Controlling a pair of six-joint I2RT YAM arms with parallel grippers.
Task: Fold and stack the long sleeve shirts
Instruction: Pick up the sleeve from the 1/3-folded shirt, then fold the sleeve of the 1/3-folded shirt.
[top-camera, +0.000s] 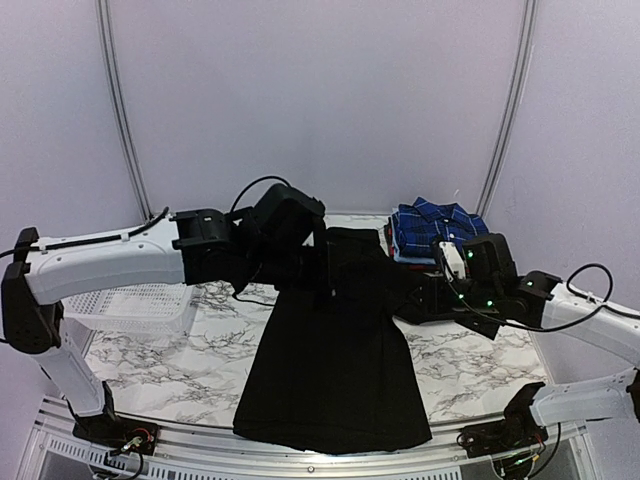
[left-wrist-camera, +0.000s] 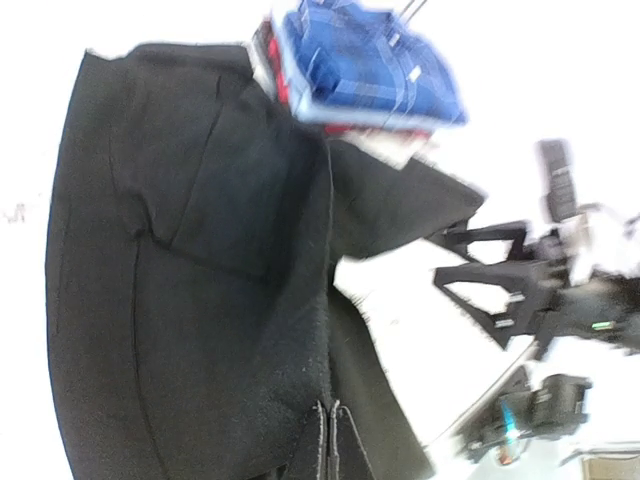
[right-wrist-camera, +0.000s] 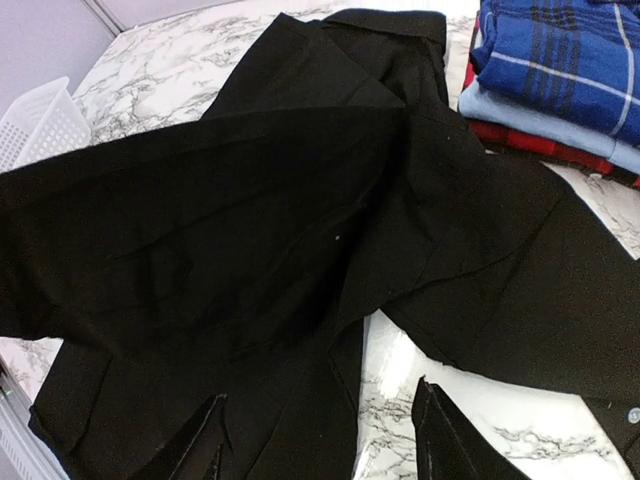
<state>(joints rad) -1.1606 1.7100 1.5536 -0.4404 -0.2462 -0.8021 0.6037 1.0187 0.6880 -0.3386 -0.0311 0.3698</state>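
Since the black shirt (top-camera: 335, 370) is limp, edges are pinched: left gripper (left-wrist-camera: 329, 410) clamped on cloth, right gripper (right-wrist-camera: 320, 395) spread.

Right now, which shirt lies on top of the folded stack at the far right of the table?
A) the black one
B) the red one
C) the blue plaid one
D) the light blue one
C: the blue plaid shirt tops the stack, with the light blue shirt and the red shirt under it, while the black shirt lies spread on the marble table.
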